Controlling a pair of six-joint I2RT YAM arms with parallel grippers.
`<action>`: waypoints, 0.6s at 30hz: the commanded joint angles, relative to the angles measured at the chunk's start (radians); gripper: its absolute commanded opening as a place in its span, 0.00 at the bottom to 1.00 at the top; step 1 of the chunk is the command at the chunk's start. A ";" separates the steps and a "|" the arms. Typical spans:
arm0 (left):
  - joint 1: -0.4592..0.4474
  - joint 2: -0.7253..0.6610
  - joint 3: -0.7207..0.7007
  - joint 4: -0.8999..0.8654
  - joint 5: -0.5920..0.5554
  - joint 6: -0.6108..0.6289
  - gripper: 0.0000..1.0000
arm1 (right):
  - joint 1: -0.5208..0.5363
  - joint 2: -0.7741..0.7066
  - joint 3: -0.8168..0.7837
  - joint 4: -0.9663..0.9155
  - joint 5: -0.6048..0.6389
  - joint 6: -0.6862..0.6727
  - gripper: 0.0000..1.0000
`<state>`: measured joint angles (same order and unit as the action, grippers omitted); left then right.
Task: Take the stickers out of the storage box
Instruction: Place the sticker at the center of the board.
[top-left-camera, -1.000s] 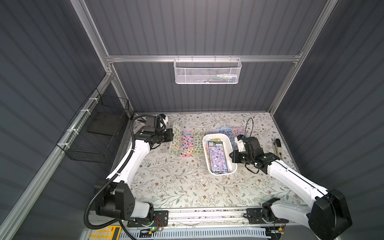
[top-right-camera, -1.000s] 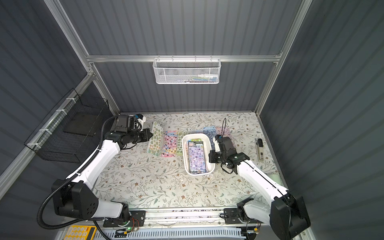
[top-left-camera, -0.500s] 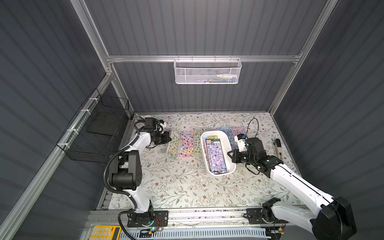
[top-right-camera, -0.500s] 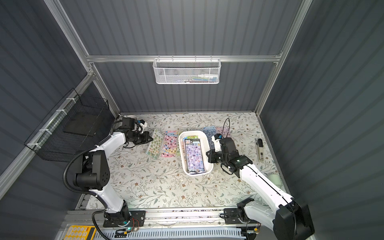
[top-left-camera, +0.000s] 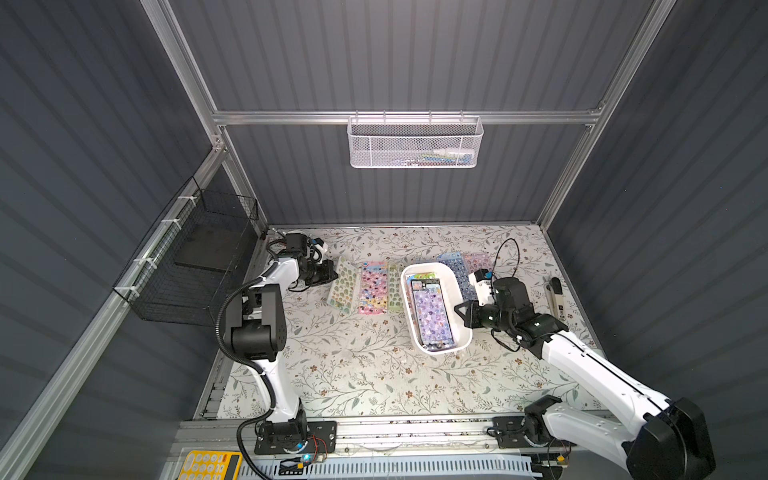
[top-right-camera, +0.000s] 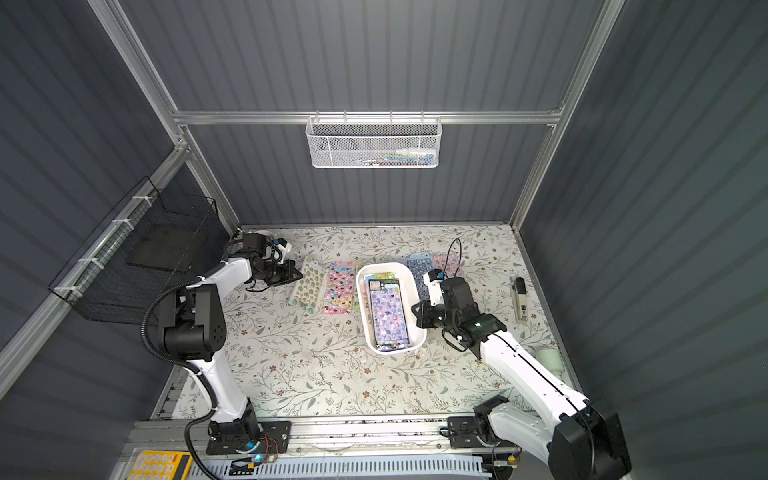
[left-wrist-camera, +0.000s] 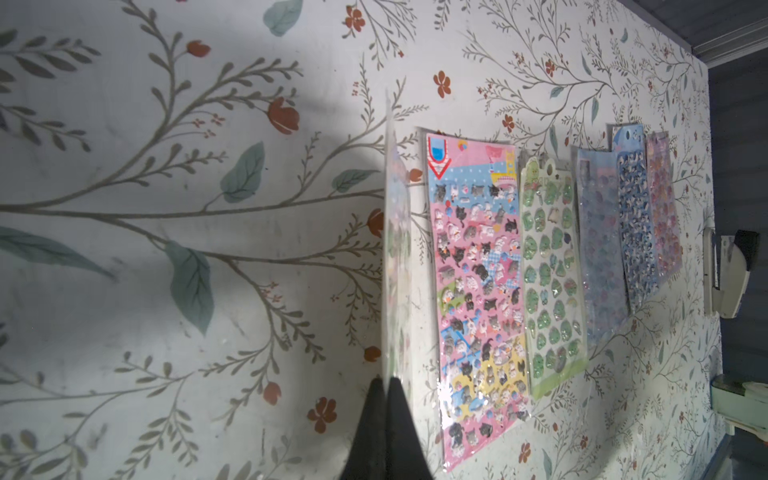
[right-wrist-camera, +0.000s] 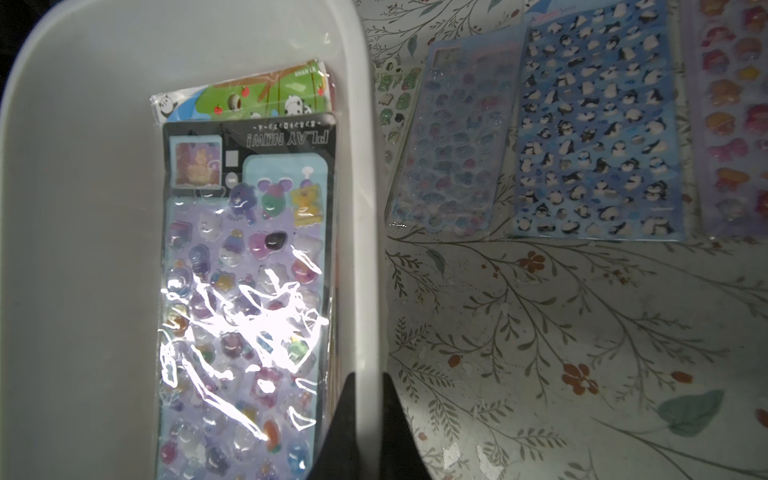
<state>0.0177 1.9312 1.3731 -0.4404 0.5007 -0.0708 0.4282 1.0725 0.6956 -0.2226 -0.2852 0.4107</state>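
Observation:
The white storage box (top-left-camera: 440, 351) (top-right-camera: 390, 351) stands mid-table with a purple sheet of stickers (top-left-camera: 430, 311) (right-wrist-camera: 245, 291) on top of a stack in it. A green panda sheet (right-wrist-camera: 266, 93) peeks out beneath. My right gripper (top-left-camera: 463, 311) (right-wrist-camera: 368, 376) is shut on the box's right wall (right-wrist-camera: 365, 208). My left gripper (top-left-camera: 332, 272) (left-wrist-camera: 386, 380) is shut on the edge of a pale green sticker sheet (top-left-camera: 343, 282) (left-wrist-camera: 395, 249), seen edge-on in the left wrist view. More sheets lie flat on the cloth: pink (top-left-camera: 372, 286) (left-wrist-camera: 478, 291), green (left-wrist-camera: 548, 270), blue (top-left-camera: 459, 270) (right-wrist-camera: 594, 137).
A white mesh basket (top-left-camera: 415, 143) hangs on the back wall and a black wire basket (top-left-camera: 195, 257) on the left wall. A small grey and white device (top-left-camera: 555, 297) lies near the right edge. A yellow calculator (top-left-camera: 210, 467) sits below the front rail.
The left arm has folded up, its elbow drawn in over its base, while its gripper kept the sheet and drifted slightly left. The right gripper and the box edged slightly left.

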 joint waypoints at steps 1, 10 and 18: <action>0.010 0.028 0.029 0.018 0.047 -0.001 0.02 | 0.004 0.002 -0.002 0.061 -0.022 0.007 0.09; 0.011 0.074 -0.003 0.068 0.052 -0.018 0.10 | 0.004 0.009 -0.002 0.060 -0.017 0.005 0.09; 0.013 0.067 -0.009 0.054 0.011 -0.006 0.20 | 0.003 0.009 -0.001 0.058 -0.016 0.005 0.09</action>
<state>0.0277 2.0014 1.3743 -0.3763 0.5205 -0.0818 0.4282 1.0855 0.6956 -0.2085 -0.2852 0.4107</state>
